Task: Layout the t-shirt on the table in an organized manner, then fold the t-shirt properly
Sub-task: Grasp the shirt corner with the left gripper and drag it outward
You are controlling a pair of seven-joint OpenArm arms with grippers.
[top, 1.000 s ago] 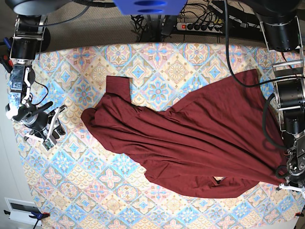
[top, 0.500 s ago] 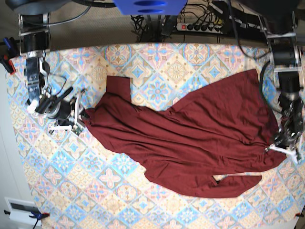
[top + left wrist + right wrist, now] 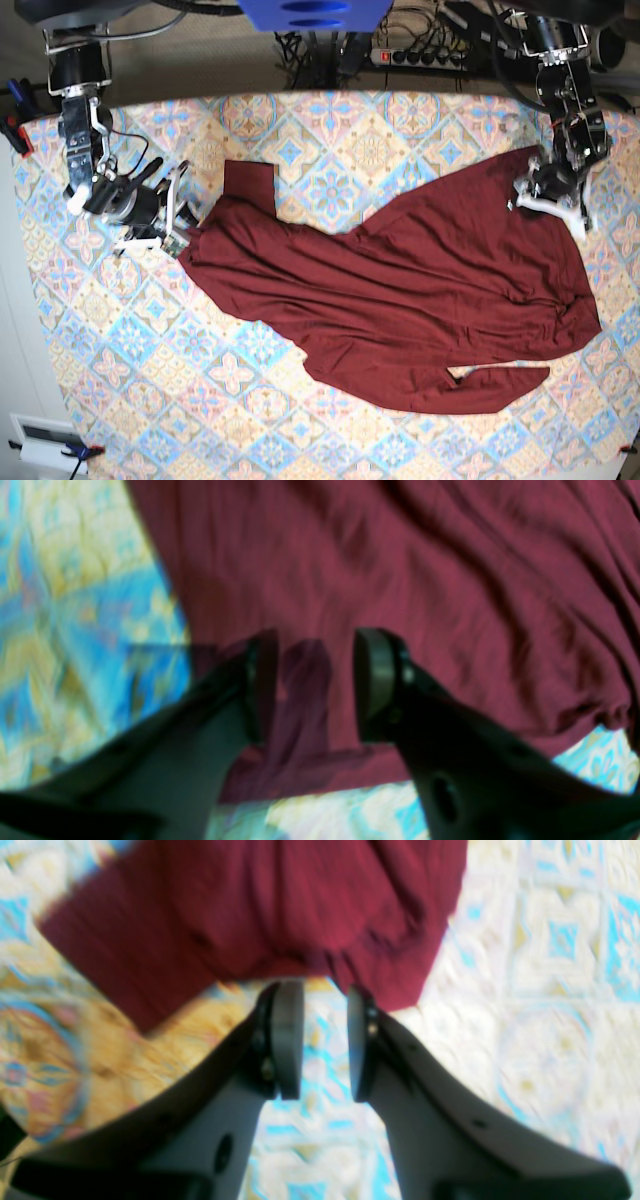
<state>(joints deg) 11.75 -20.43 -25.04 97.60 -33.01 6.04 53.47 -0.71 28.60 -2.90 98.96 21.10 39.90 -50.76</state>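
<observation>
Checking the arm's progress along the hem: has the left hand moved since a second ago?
Yes. In the base view the left hand has travelled up the t-shirt edge, from the table's near right corner toward the far side.

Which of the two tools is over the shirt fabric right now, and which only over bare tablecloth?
The left tool has t-shirt fabric beneath its open jaws. The right tool sits just off the shirt's edge, above the table.

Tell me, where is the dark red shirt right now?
In the base view the t-shirt lies spread across the table, centre to right, one gripper at each end.
</observation>
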